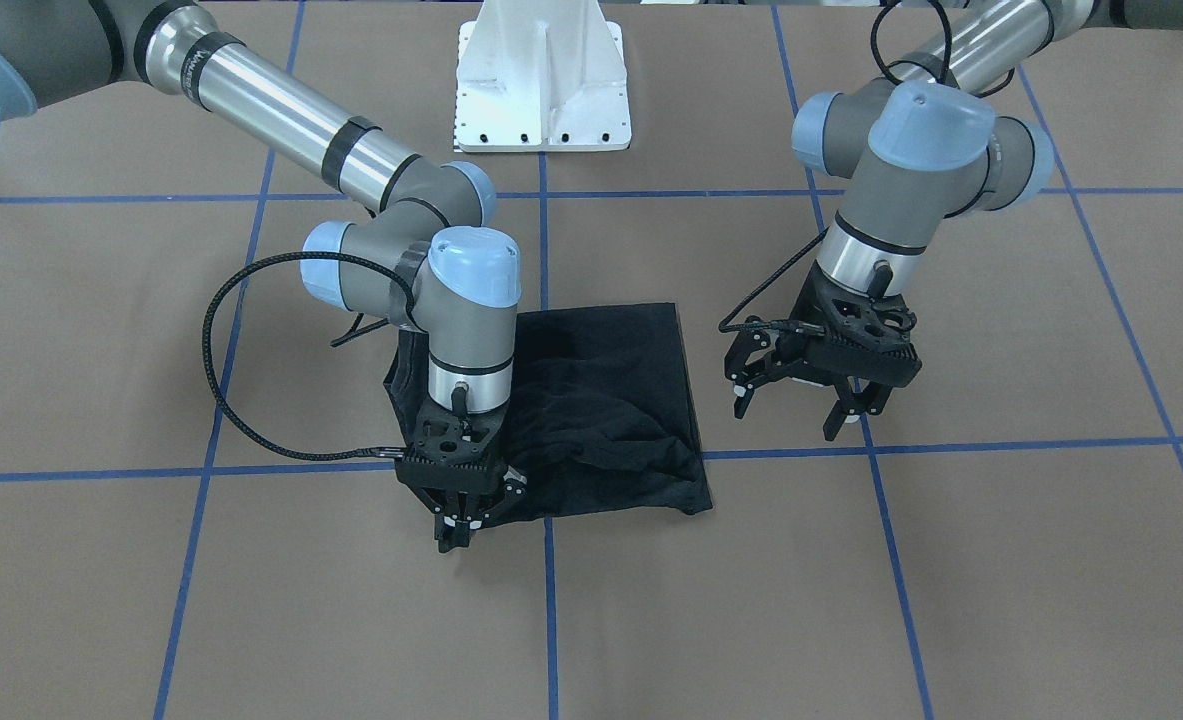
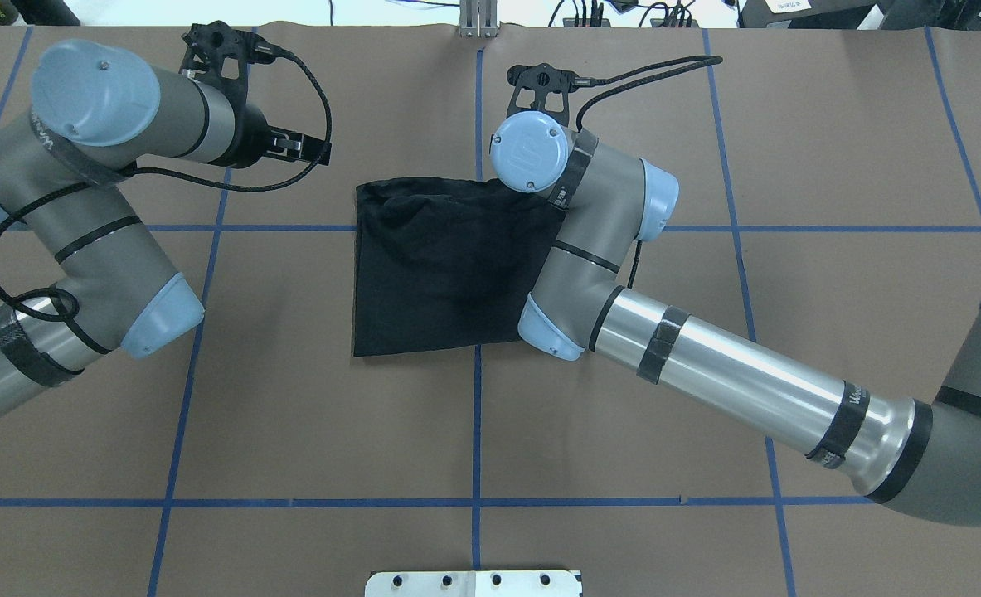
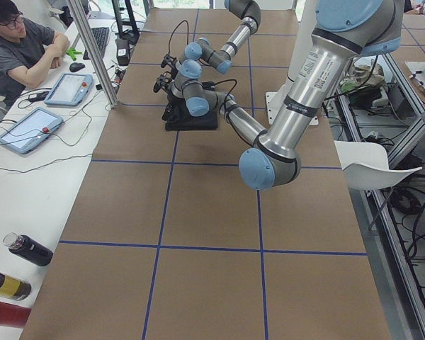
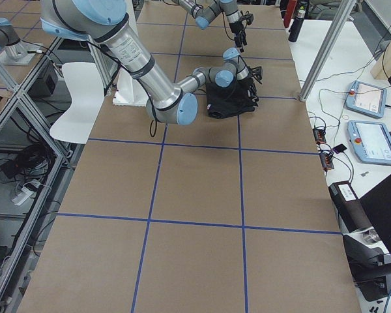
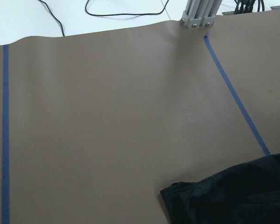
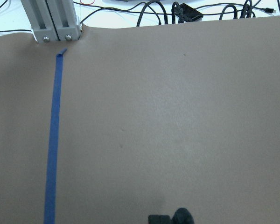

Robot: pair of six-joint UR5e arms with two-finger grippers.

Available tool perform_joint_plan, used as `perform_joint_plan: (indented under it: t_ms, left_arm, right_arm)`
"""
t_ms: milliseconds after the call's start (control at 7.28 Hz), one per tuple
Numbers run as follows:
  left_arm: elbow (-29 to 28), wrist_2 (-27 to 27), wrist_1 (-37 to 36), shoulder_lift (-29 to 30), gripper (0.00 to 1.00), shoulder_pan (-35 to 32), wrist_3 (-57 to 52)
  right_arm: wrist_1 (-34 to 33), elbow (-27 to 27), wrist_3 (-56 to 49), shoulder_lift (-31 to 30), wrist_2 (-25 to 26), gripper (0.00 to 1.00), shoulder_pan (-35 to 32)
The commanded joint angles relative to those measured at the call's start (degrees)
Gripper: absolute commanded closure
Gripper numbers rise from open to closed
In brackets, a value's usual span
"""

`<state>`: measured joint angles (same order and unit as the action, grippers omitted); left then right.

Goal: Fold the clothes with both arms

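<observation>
The black T-shirt (image 1: 601, 400) lies folded into a rough square on the brown table, its logo hidden and its edge toward the operators' side rumpled. In the overhead view the T-shirt (image 2: 440, 265) sits between the two arms. My right gripper (image 1: 456, 532) points down at the shirt's corner on the operators' side, shut, with the cloth's edge at its fingertips. My left gripper (image 1: 789, 412) hangs open above bare table, a hand's width off the shirt's other side, holding nothing. The left wrist view shows a shirt corner (image 5: 233, 196) at the bottom right.
The white pedestal base (image 1: 543, 90) stands behind the shirt. Blue tape lines (image 2: 478, 414) grid the table. A person (image 3: 21, 49) sits at a side desk with tablets (image 3: 28, 127). Bottles (image 3: 25, 248) stand near that desk's end.
</observation>
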<state>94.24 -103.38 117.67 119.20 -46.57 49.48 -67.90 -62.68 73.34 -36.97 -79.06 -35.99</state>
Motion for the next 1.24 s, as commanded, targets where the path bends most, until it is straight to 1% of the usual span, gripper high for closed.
perform_joint_plan:
  t_ms: [0,137,275,412,549,686,824,961,1098]
  left_arm:
    - [0.24,-0.07,-0.16,-0.02,0.00,0.08,0.00]
    - [0.59,-0.07,-0.50,-0.02,0.00,-0.01,0.00]
    - [0.76,-0.07,-0.68,-0.02,0.00,-0.01,0.00]
    - [0.85,-0.07,-0.77,-0.37,0.00,-0.01,-0.09]
    - [1.46,0.02,-1.03,-0.81,0.00,-0.01,-0.26]
    - [3.38,0.02,-1.56,-2.90,0.00,-0.01,-0.96]
    - [6.36,0.02,-3.65,-5.36,0.00,-0.01,-1.14]
    - [10.31,0.10,-10.46,-5.90,0.00,-0.53,-4.53]
    - [14.52,0.11,-17.40,-6.60,0.00,-2.89,-10.31]
  right_arm:
    - [0.31,-0.24,-0.04,0.50,-2.40,0.01,-0.65]
    - [0.31,-1.56,-0.30,0.41,-3.89,0.00,-0.83]
    - [-0.21,-3.22,-1.09,-0.29,-7.30,0.00,-1.53]
    - [-0.57,-4.80,-1.27,-1.51,-8.29,0.00,-1.71]
    - [-0.75,-8.39,-1.97,-4.66,-9.87,0.00,-2.67]
    - [-5.45,-15.21,-5.54,-8.60,-15.02,0.00,-4.68]
    - [-13.58,-23.81,-9.58,-12.30,-17.68,0.00,-6.44]
    - [-20.63,-31.46,-13.54,-15.47,-19.01,0.00,-7.68]
    - [-25.14,-38.50,-16.36,-19.50,-21.20,0.00,-8.82]
